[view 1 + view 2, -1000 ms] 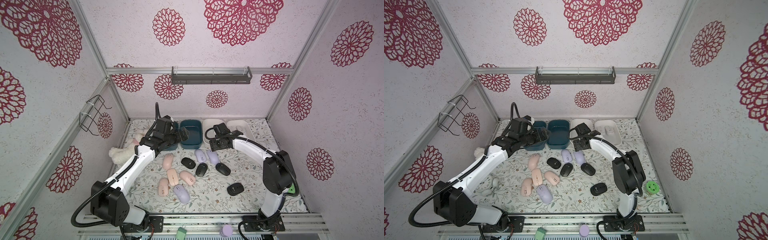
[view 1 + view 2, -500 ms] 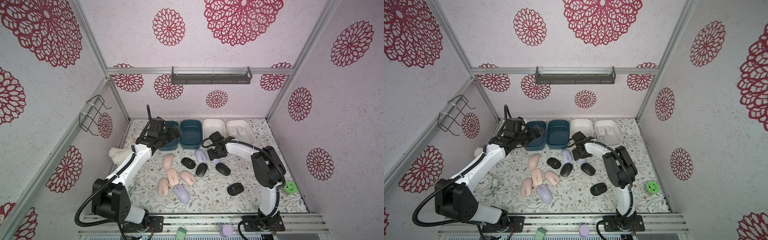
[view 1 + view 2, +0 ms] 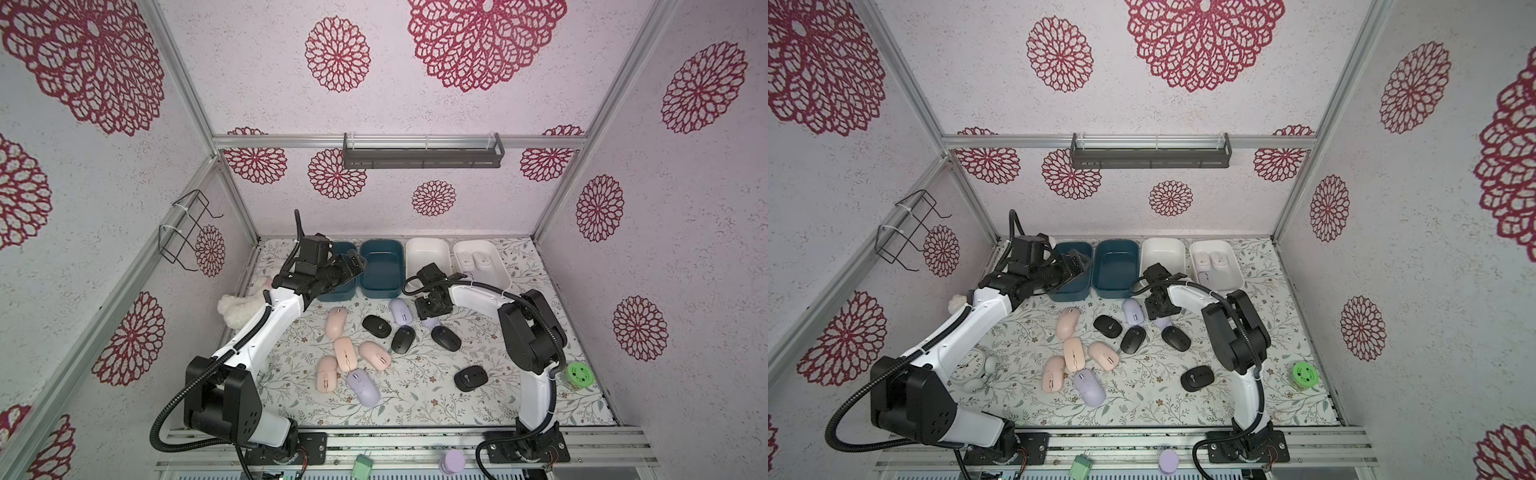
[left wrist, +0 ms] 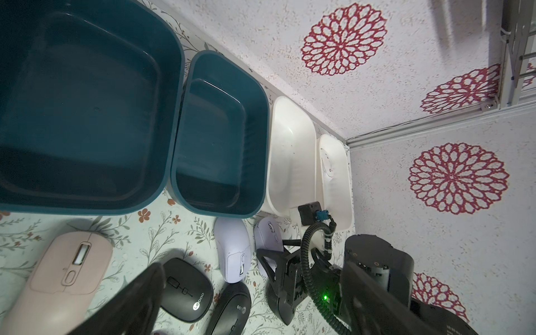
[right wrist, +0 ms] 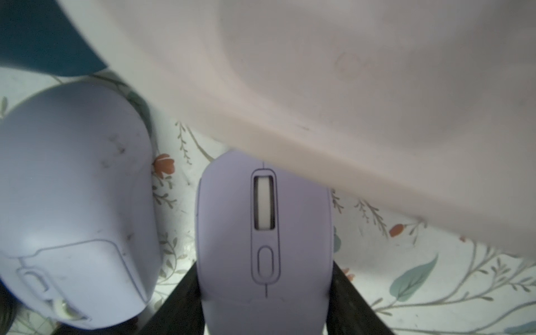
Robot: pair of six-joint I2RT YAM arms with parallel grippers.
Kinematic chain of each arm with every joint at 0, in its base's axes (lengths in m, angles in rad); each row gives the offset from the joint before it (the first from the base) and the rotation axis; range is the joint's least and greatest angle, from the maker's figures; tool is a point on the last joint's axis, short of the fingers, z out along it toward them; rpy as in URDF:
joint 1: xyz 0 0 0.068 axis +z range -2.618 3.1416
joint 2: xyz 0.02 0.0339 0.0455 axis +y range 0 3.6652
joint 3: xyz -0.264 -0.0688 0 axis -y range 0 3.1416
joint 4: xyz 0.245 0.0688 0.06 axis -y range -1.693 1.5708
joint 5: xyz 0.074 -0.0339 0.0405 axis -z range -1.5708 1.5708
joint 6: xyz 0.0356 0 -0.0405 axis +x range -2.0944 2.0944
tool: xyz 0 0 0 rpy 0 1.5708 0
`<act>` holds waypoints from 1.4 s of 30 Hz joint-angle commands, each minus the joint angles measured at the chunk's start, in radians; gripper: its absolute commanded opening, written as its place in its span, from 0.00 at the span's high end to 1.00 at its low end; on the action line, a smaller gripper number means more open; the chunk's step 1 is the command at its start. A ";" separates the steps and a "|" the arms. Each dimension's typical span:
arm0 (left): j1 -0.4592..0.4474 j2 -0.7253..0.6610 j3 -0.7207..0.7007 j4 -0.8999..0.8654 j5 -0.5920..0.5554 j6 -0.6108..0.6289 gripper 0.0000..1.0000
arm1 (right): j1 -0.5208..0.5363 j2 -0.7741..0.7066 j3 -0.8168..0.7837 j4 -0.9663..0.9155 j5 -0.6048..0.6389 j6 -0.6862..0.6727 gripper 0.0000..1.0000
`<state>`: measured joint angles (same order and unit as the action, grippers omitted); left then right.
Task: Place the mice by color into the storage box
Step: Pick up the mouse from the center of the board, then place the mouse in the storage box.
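Barely begun: only white mice (image 3: 475, 260) lie in the far-right white bin (image 3: 503, 270), the rest strewn on the mat (image 3: 415, 399), where the right gripper (image 3: 433, 313) pinches a lavender mouse (image 5: 264, 232) and the left gripper (image 3: 351, 266) gapes empty.

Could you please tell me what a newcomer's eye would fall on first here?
Probably the scatter of peach-pink, black and lavender mice on the flowered mat at mid-table. Behind them stands a row of two teal bins and two white bins, the rightmost holding white mice. The right gripper straddles one lavender mouse near the white bins.
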<state>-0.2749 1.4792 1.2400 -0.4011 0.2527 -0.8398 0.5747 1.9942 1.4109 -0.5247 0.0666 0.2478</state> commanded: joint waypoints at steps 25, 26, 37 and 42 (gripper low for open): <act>0.057 -0.053 0.006 0.025 -0.026 0.016 0.03 | 0.005 -0.154 0.150 -0.001 0.081 0.081 0.51; 0.057 -0.050 0.007 0.027 -0.026 0.015 0.03 | -0.005 -0.138 0.169 0.007 0.081 0.082 0.51; 0.057 -0.051 0.003 0.033 -0.016 0.011 0.03 | -0.069 0.087 0.406 0.053 0.202 0.097 0.52; 0.058 -0.037 0.004 0.037 0.009 -0.001 0.03 | -0.101 0.186 0.459 0.106 0.201 0.127 0.52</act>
<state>-0.2237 1.4475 1.2400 -0.3935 0.2440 -0.8249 0.4866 2.1719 1.8229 -0.4793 0.2325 0.3359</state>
